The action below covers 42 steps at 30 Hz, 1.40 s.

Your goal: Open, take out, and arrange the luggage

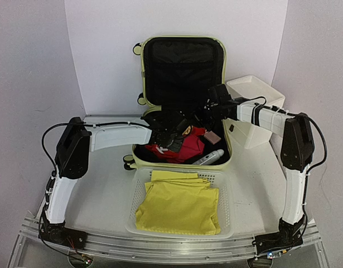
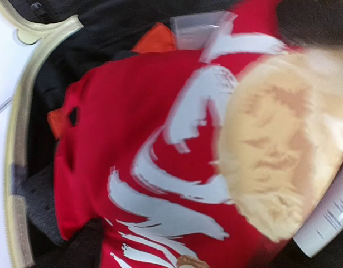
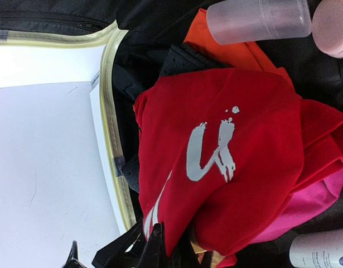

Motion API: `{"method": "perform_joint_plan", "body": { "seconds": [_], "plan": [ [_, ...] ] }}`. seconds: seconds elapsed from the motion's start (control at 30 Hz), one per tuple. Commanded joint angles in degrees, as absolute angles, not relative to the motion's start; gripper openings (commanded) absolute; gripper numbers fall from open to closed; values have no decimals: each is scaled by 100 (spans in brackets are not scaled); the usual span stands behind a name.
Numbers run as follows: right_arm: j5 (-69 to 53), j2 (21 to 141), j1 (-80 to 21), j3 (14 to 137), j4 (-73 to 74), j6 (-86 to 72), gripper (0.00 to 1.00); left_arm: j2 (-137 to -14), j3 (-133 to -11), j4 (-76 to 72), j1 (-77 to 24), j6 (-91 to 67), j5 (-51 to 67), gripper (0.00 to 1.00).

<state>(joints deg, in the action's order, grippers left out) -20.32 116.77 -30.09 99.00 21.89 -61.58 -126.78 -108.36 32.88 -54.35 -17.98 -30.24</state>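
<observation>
The pale yellow-green luggage (image 1: pixel 182 38) stands open at the back of the table, its lid upright and its black lining showing. Its rim also shows in the left wrist view (image 2: pixel 15 167) and the right wrist view (image 3: pixel 111 111). A red garment with white print (image 1: pixel 185 146) (image 2: pixel 121 139) (image 3: pixel 232 167) lies in the base. My left gripper (image 1: pixel 172 140) is at the garment's front left edge. The right wrist view shows the left gripper (image 3: pixel 160 243) with its black fingers open. My right gripper (image 1: pixel 209 116) hovers above the back right of the base; its fingers are closed on the red garment.
In the luggage lie a white bottle (image 1: pixel 209 157) (image 3: pixel 319 251), a clear plastic cup (image 3: pixel 257 19), a pink round thing (image 3: pixel 334 25), pink and orange cloth, and a tan item (image 2: pixel 283 145). A white mesh basket (image 1: pixel 132 206) holding yellow cloth (image 1: pixel 179 204) sits in front. A white box (image 1: pixel 255 111) stands on the right.
</observation>
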Motion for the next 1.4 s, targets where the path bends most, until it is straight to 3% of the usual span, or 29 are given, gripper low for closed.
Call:
{"method": "perform_joint_plan", "body": {
  "seconds": [0.0, 0.2, 0.4, 0.5, 0.53, 0.77, 0.83, 1.2, 1.27, 1.37],
  "plan": [
    [-1924, 11327, -3068, 10127, 1846, -6143, 0, -12517, -10770, 3634, -5397, -1778, -4234, 60],
    [-1583, 11316, -3033, 10046, 1917, -5929, 0, -12048, -10520, 3657, -5396, -1107, -3993, 1],
    [-1396, 11265, -3017, 10041, 2105, -5766, 3, -11422, -10389, 3733, -5396, -335, -3104, 0],
    [-1323, 11149, -3015, 9871, 2205, -5624, 63, -11117, -10238, 3738, -5381, -156, -2274, 0],
    [-1292, 11100, -3015, 9757, 2214, -5622, 76, -11051, -10196, 3741, -5373, -139, -2028, 0],
    [-737, 10712, -3015, 8766, 2223, -6500, 85, -10882, -10008, 3835, -5275, -387, -1178, 0],
    [-638, 10586, -3016, 8555, 2215, -6711, 97, -10861, -9945, 3841, -5275, -395, -1139, 0],
    [-1038, 10470, -3020, 7907, 1241, -7624, 97, -10775, -9688, 3841, -5273, -387, -956, 0],
    [-1196, 10613, -3015, 7946, 1032, -7720, 93, -10723, -9618, 3841, -5273, -397, -943, 0],
    [-1253, 10707, -3032, 8028, 836, -7795, 70, -10641, -9498, 3841, -5278, -366, -897, 0]
  ]
}}
